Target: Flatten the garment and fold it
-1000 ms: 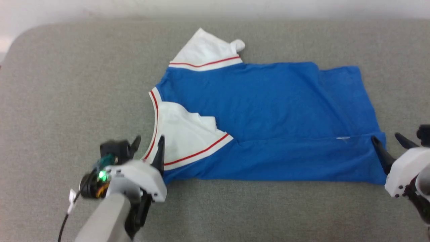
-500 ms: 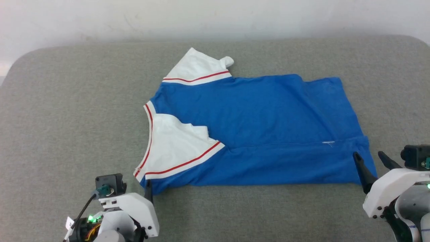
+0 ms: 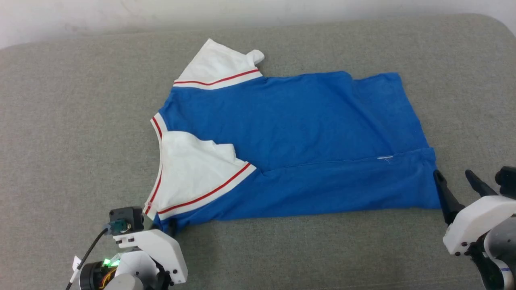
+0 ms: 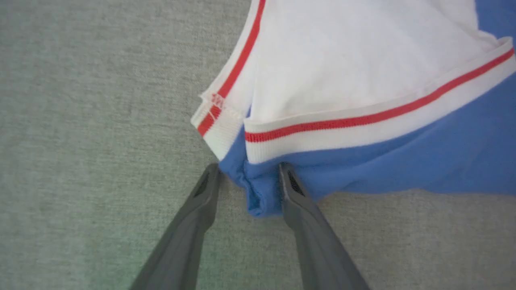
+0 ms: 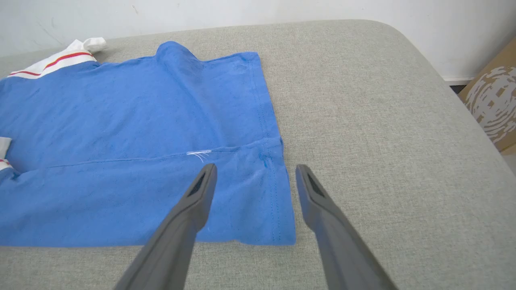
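Grey padded surface carries the royal-blue jersey shirt with white, red-trimmed sleeves at its middle. Left gripper gapes around the shirt's shoulder corner, right gripper gapes astride its hem corner; shallow bites could catch one layer, skewing the fold.

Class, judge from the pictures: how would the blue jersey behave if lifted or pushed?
Likely floppy: the jersey bunches at the corner inside the left tool. Probably light: the cloth looks thin. Pushed, it would likely wrinkle rather than slide on the grey cushion.
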Tool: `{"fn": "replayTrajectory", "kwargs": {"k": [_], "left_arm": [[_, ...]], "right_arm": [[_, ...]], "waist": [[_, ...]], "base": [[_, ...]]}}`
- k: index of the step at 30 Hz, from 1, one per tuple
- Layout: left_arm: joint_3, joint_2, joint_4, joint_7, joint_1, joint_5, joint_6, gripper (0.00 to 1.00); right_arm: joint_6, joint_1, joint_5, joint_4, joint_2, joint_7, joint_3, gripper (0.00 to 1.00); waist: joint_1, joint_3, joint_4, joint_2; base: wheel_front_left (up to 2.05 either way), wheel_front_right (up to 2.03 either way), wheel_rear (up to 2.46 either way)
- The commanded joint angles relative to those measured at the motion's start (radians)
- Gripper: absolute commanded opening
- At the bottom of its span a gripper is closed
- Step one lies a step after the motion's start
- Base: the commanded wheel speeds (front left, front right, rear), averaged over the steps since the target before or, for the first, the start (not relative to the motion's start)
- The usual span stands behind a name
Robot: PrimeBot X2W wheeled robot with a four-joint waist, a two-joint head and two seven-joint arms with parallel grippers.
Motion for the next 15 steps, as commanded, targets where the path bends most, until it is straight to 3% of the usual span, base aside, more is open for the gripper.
{"fn": "replayTrajectory", "kwargs": {"k": [1,15], "left_arm": [[-0.016,-0.021,0.033,0.020,0.025,-0.014,-0.011,0.00],[-0.001,-0.028,-0.063,-0.121,0.019,0.020,-0.010,0.00]], "right_arm": [[-0.002,0.012,-0.009,-0.001,-0.001,0.001,-0.007,1.00],[-0.002,0.017,-0.071,0.128,-0.019,0.133,-0.064,1.00]], "waist": [[0.0001,0.005,-0.003,-0.0001],[0.0001,-0.055,0.076,-0.0001]], "base": [[0.00,0.00,0.00],[0.00,0.00,0.00]]}}
